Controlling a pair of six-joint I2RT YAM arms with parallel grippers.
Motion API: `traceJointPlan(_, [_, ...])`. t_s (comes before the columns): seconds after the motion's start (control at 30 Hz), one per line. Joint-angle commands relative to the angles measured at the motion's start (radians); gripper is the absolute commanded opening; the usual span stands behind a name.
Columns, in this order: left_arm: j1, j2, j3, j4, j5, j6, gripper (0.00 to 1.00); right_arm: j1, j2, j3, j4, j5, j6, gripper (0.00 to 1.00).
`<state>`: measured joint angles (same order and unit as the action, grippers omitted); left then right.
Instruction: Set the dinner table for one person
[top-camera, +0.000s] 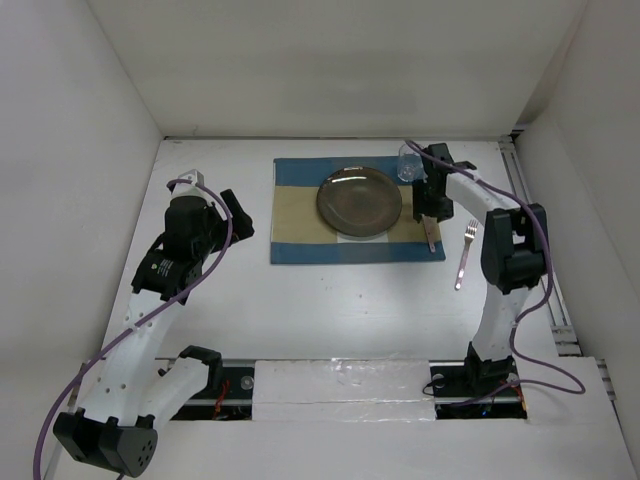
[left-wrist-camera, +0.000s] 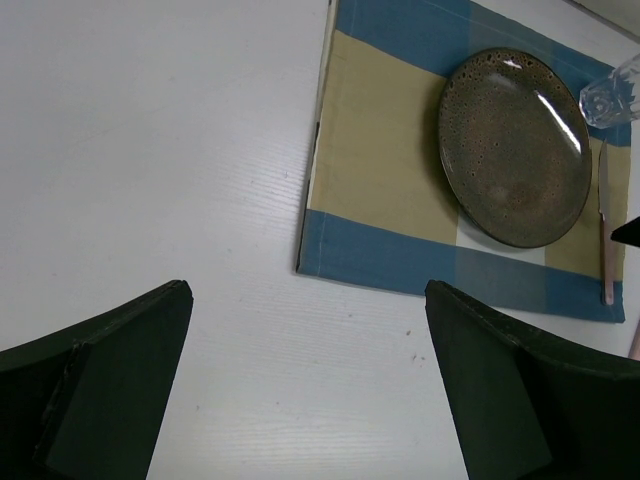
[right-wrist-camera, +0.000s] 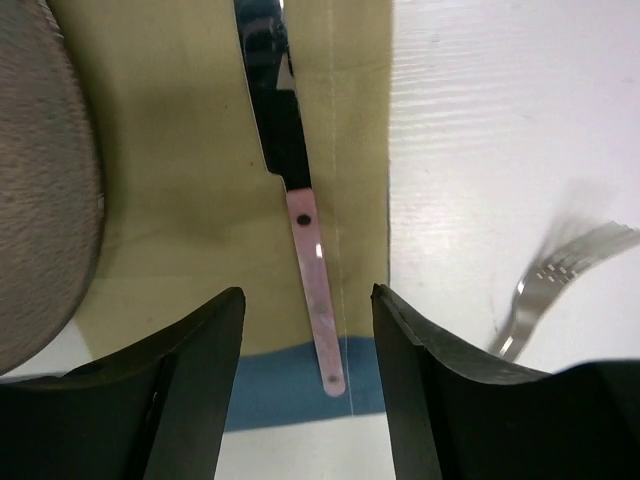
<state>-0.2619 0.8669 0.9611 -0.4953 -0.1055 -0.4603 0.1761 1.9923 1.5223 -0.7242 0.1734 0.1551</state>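
Right claw (right-wrist-camera: 308, 300) open, straddling the knife (right-wrist-camera: 283, 140) on the placemat (right-wrist-camera: 190, 200); plate (right-wrist-camera: 45, 200) to its left, fork (right-wrist-camera: 560, 280) right. Left claw (left-wrist-camera: 307, 290) wide open, empty.

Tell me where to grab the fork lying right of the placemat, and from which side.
Take the fork by the middle of its handle, coming straight down from above with the jaws across its width. It lies flat on the dinner table, handle towards the arms, tines far, clear of the placemat, so probably only a top pinch fits.
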Motion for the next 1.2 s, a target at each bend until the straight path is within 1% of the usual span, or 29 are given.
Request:
traceJointPlan(0.0, [-0.003, -0.005, -0.007, 0.034, 0.006, 0.012, 1.00, -0.007, -0.167, -0.003, 0.049, 0.038, 0.076, 0.60])
traceJointPlan(0.13, [-0.003, -0.005, -0.007, 0.034, 0.006, 0.012, 1.00, -0.040, -0.288, -0.114, 0.091, 0.112, 0.199, 0.60])
traceJointPlan(0.2, [-0.003, -0.005, -0.007, 0.034, 0.006, 0.012, 1.00, -0.076, -0.369, -0.220, 0.137, 0.123, 0.268, 0.60])
traceJointPlan(0.27, [-0.003, -0.005, -0.007, 0.034, 0.006, 0.012, 1.00, -0.128, -0.418, -0.298, 0.175, 0.094, 0.299, 0.60])
traceJointPlan(0.3, [-0.003, -0.005, -0.007, 0.034, 0.006, 0.012, 1.00, -0.150, -0.462, -0.373, 0.213, 0.068, 0.308, 0.60])
traceJointPlan(0.33, [-0.003, -0.005, -0.007, 0.034, 0.006, 0.012, 1.00, -0.174, -0.480, -0.405, 0.227, 0.022, 0.323, 0.60])
traceJointPlan(0.4, [-0.003, -0.005, -0.007, 0.034, 0.006, 0.012, 1.00, -0.235, -0.519, -0.483, 0.249, -0.001, 0.333, 0.60])
traceJointPlan(0.43, [-0.003, -0.014, -0.007, 0.034, 0.015, 0.012, 1.00, -0.251, -0.532, -0.508, 0.249, -0.002, 0.375, 0.59])
traceJointPlan(0.47, [-0.003, -0.014, -0.007, 0.034, 0.015, 0.012, 1.00, -0.262, -0.546, -0.536, 0.265, -0.002, 0.376, 0.59])
traceJointPlan(0.57, [-0.003, -0.014, -0.007, 0.034, 0.015, 0.012, 1.00, -0.262, -0.566, -0.605, 0.290, 0.003, 0.376, 0.59])
traceJointPlan(0.7, [-0.003, -0.023, -0.007, 0.034, 0.015, 0.012, 1.00, -0.271, -0.491, -0.617, 0.281, 0.050, 0.354, 0.59])
traceJointPlan(0.8, [-0.003, -0.023, -0.007, 0.034, 0.015, 0.012, 1.00, -0.271, -0.435, -0.626, 0.292, 0.051, 0.333, 0.57])
traceJointPlan(0.9, [-0.003, -0.032, -0.007, 0.034, 0.015, 0.012, 1.00, -0.271, -0.373, -0.597, 0.264, 0.075, 0.333, 0.48])
traceJointPlan(0.93, [-0.003, -0.032, -0.007, 0.034, 0.015, 0.012, 1.00, -0.256, -0.372, -0.597, 0.264, 0.098, 0.333, 0.42])
traceJointPlan(0.97, [-0.003, -0.032, -0.007, 0.034, 0.015, 0.012, 1.00, -0.236, -0.360, -0.582, 0.249, 0.115, 0.342, 0.39])
traceJointPlan(1.03, [-0.003, -0.032, -0.007, 0.034, 0.015, 0.012, 1.00, -0.216, -0.360, -0.570, 0.239, 0.127, 0.342, 0.37])
traceJointPlan(1.07, [-0.003, -0.032, -0.007, 0.034, 0.015, 0.012, 1.00, -0.216, -0.348, -0.561, 0.239, 0.127, 0.342, 0.28])
traceJointPlan(1.1, [-0.003, -0.032, -0.007, 0.034, 0.015, 0.012, 1.00, -0.216, -0.336, -0.560, 0.239, 0.118, 0.333, 0.21])
traceJointPlan(1.13, [-0.003, -0.032, -0.007, 0.034, 0.015, 0.012, 1.00, -0.216, -0.336, -0.560, 0.239, 0.104, 0.333, 0.09])
traceJointPlan(1.17, [-0.003, -0.032, -0.007, 0.034, 0.015, 0.012, 1.00, -0.216, -0.336, -0.550, 0.229, 0.095, 0.333, 0.00])
